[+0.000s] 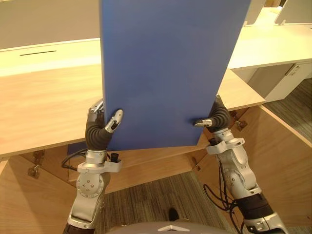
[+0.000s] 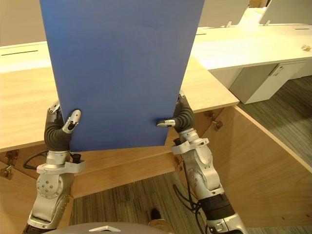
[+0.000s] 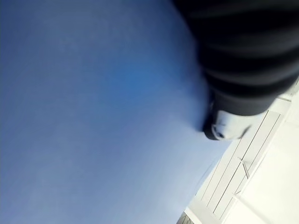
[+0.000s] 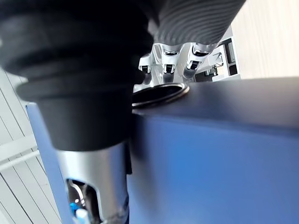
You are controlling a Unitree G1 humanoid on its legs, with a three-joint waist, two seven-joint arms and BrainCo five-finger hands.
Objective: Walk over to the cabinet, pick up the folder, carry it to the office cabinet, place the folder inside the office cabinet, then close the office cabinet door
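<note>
Pale wooden desk (image 1: 44, 102) runs across the office, with white desks (image 1: 273, 46) beyond, grey carpet (image 1: 161, 195) below and a cabinet door (image 1: 285, 165) swung open. A blue folder (image 1: 165, 68) stands upright in front of the desk, long axis vertical, broad face toward the robot. The left hand (image 1: 100, 127) pinches its lower left corner and the right hand (image 1: 218, 117) is open around the lower right, thumbs on the near face.

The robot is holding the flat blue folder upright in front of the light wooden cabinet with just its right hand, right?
No, the left hand holds it. The left eye view shows the left hand pinching the blue folder at its lower left edge and the right hand open at its lower right; the rest stands.
</note>
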